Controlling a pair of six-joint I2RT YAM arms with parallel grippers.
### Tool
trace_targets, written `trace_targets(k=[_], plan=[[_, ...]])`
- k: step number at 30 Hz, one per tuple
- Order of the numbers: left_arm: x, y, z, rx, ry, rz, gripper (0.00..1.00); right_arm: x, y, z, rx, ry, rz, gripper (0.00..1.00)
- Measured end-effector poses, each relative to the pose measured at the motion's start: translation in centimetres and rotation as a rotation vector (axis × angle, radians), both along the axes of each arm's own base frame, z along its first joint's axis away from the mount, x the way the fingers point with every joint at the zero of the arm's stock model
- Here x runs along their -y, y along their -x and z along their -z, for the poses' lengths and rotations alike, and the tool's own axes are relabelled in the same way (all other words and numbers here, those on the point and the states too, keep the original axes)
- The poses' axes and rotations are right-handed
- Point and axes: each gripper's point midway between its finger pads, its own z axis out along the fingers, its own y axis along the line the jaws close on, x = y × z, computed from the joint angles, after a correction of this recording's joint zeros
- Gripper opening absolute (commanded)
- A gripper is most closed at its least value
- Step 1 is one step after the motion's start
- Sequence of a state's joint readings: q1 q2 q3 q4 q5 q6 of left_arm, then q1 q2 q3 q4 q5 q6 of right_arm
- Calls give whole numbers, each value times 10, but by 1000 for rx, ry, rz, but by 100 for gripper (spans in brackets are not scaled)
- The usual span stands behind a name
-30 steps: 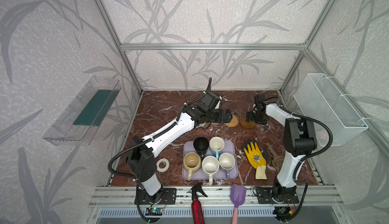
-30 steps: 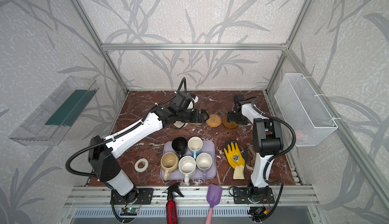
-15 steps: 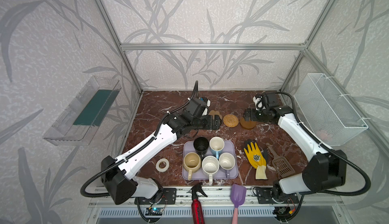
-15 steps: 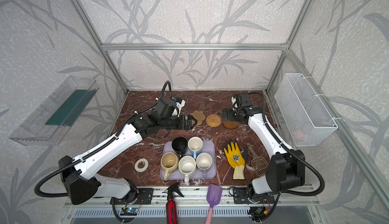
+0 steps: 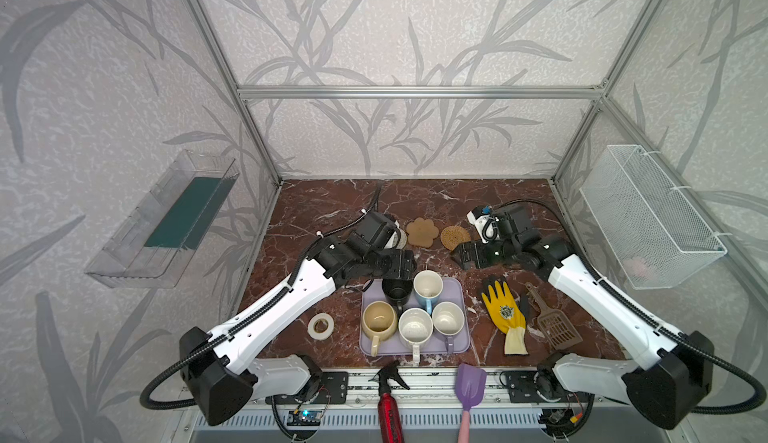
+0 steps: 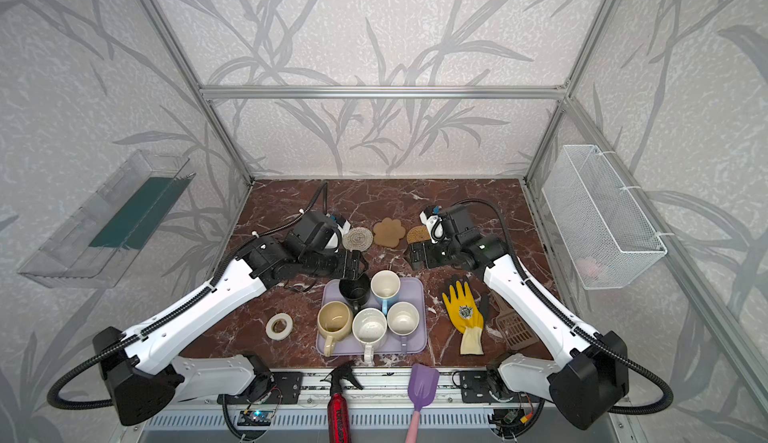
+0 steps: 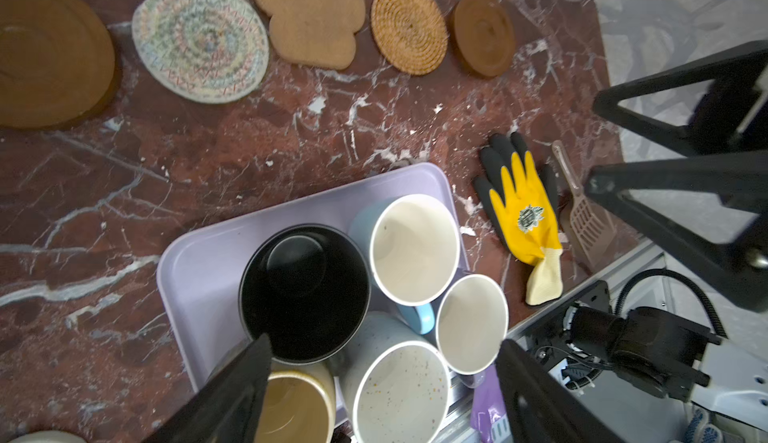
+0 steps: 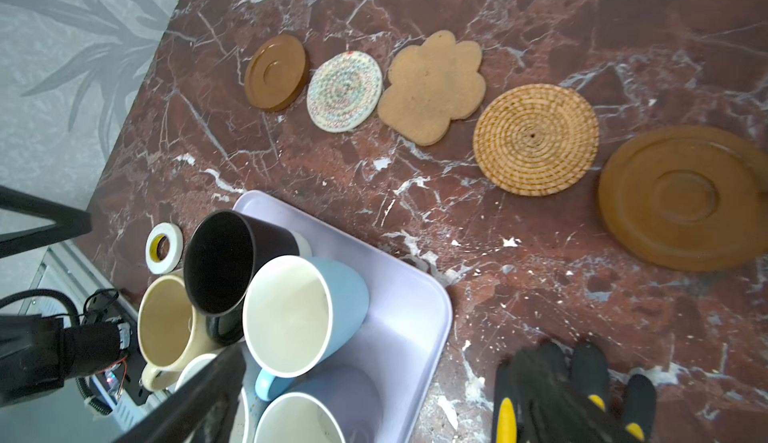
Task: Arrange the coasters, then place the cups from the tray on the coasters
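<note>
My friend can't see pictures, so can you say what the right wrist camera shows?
Five coasters lie in a row on a red marble table. Beside them a lavender tray holds mugs, none on a coaster yet. A tape roll and a glove flank the tray.

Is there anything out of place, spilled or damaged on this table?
Nothing is spilled or broken. The five mugs stand upright, crowded together on the tray, and the coasters lie flat in one row. The tape roll, the yellow glove and the brown scoop beside the tray look foreign to this job.
</note>
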State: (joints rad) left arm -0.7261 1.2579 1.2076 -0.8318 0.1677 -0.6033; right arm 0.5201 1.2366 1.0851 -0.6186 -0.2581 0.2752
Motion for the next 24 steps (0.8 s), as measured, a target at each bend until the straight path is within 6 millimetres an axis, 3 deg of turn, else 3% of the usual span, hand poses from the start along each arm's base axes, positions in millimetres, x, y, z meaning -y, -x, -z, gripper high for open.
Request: trace_targets(k=[7,12,22,24], plan=[[-9,25,34,-86,-95,-10,83,-30,28,20,-22,-20,-85,99],[-9,38,47,-101,-134,-8,83,-33,39,39,-64,-14,-88,99],[-6,48,66,-112,-200,-9,51,-40,38,35,-40,-55,-70,99],[-5,48,69,-117,-207,-14,49,-39,40,38,-44,-54,-67,99]])
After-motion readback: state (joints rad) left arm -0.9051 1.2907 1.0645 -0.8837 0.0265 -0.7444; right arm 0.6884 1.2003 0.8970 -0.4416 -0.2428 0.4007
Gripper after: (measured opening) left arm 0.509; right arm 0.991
